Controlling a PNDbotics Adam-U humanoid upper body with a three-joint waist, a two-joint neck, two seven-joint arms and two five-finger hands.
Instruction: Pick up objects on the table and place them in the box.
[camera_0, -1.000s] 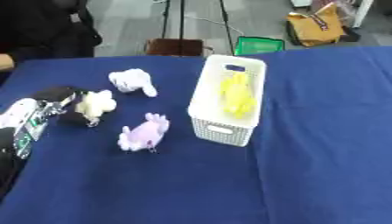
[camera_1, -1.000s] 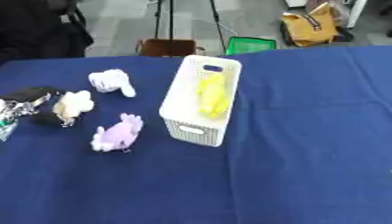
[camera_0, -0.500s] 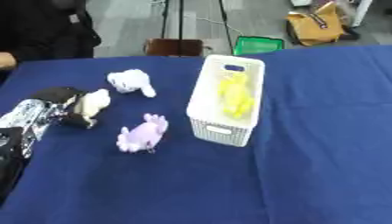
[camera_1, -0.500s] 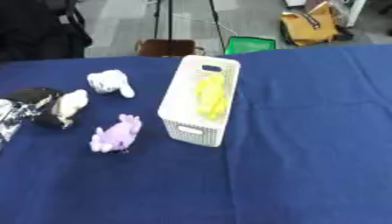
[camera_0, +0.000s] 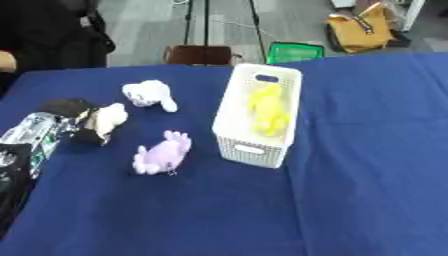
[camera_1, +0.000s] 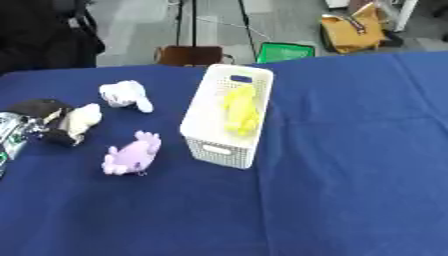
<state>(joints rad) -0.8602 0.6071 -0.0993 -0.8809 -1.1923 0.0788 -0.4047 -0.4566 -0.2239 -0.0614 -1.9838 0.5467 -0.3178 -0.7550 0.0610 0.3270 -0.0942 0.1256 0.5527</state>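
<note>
Left hand: our left hand is at the left of the table, curled round the cream toy.
Change: hand and toy have stayed in about the same place.
Meaning: we think the grasp has begun.
Box: a yellow toy lies inside.
Still out: white toy far left, purple toy beside the box.
Right hand: not seen.

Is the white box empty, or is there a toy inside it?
Not empty. The box holds one yellow toy, showing through its open top. The other three toys lie outside it on the table.
</note>
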